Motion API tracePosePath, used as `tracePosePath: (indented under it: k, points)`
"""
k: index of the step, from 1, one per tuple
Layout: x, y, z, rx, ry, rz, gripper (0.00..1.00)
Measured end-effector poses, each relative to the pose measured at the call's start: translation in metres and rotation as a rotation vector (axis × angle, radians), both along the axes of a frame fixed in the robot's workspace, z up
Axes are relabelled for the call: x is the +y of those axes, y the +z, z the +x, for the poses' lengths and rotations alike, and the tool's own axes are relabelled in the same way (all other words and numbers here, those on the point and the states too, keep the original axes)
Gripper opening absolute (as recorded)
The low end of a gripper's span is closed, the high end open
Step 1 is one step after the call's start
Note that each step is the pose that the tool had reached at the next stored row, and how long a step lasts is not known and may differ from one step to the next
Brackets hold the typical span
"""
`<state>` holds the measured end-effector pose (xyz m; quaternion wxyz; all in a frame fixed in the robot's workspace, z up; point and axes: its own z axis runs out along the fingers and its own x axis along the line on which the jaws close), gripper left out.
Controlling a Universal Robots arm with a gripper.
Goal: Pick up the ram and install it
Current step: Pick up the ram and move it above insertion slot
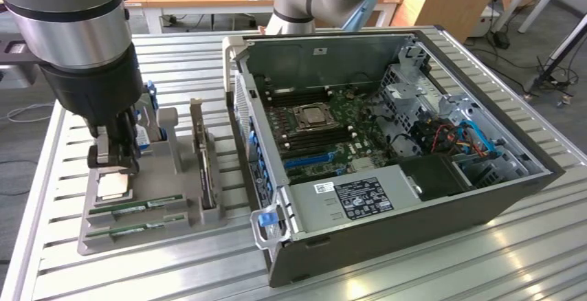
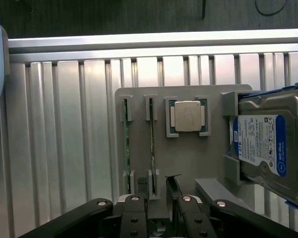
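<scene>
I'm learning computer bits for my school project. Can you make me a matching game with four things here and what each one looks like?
Things:
1. ram sticks
2. CPU chip
3. hard drive
4. computer case

Looks:
A. blue label
B. side open, insides showing
C. long, thin, green
D. square, silver

Pairs: 1-C, 2-D, 3-A, 4-B
</scene>
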<state>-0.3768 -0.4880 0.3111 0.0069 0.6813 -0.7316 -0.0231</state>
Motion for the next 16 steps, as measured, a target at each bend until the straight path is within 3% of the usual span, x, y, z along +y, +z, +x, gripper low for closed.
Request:
tracePosePath:
  k: [5,13,16]
  points:
    - [-0.0009,-0.0003,0.000,-0.0003,0.000,0.0002,0.30]
    - [-0.0104,-0.0001,0.000,-0.0001,0.000,0.0001,0.30]
    - [-0.0113,-0.0001,0.000,-0.0001,0.000,0.0001,0.30]
